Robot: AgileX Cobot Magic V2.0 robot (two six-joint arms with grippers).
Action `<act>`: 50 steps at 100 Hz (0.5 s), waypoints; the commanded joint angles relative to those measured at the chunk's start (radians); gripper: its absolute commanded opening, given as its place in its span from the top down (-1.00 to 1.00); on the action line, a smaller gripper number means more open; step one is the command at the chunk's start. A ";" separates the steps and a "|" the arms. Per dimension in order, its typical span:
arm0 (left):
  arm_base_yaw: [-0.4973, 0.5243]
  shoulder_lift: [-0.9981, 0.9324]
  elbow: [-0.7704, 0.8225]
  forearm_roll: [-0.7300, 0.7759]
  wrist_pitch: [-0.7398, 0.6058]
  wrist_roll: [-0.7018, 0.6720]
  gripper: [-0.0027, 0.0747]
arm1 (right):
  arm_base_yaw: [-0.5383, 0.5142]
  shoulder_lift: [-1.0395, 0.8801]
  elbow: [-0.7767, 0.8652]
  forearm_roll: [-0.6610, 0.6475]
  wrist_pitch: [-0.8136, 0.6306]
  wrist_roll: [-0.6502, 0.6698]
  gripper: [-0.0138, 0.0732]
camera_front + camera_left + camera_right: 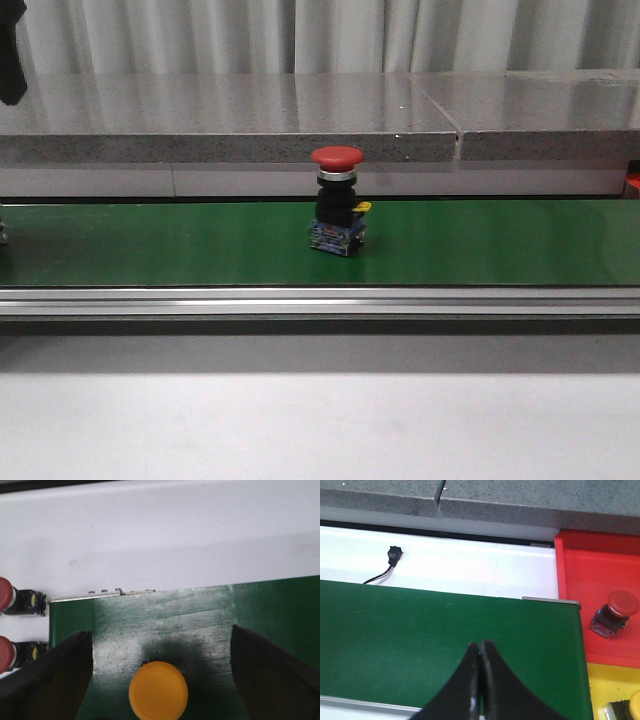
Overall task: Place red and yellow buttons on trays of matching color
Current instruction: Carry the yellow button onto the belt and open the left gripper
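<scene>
left claw [160, 680] spread above yellow button [158, 691] | right claw [480, 680] pressed together, empty | risk: belt [500, 245] carries red button [337, 200] past unclaimed; off-centre squeeze tips yellow cap

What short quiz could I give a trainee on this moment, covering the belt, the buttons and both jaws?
1. True or false: the left gripper has its jaws open above a yellow button.
2. Which tray holds the red button in the right wrist view? A) red tray B) yellow tray C) neither
3. Fill in: the right gripper is ____ and holds nothing, above the green belt.

Key
1. True; the button sits below the jaws, not yet touched.
2. A.
3. Shut.
</scene>
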 commanded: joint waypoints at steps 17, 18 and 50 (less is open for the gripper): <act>-0.010 -0.179 -0.006 -0.007 -0.152 0.003 -0.49 | -0.001 -0.014 -0.025 0.015 -0.062 -0.009 0.84; -0.010 -0.188 -0.004 -0.007 -0.154 0.003 -0.49 | -0.001 -0.014 -0.025 0.015 -0.062 -0.009 0.84; 0.087 -0.366 0.155 0.009 -0.237 -0.051 -0.49 | -0.001 -0.014 -0.025 0.015 -0.062 -0.009 0.84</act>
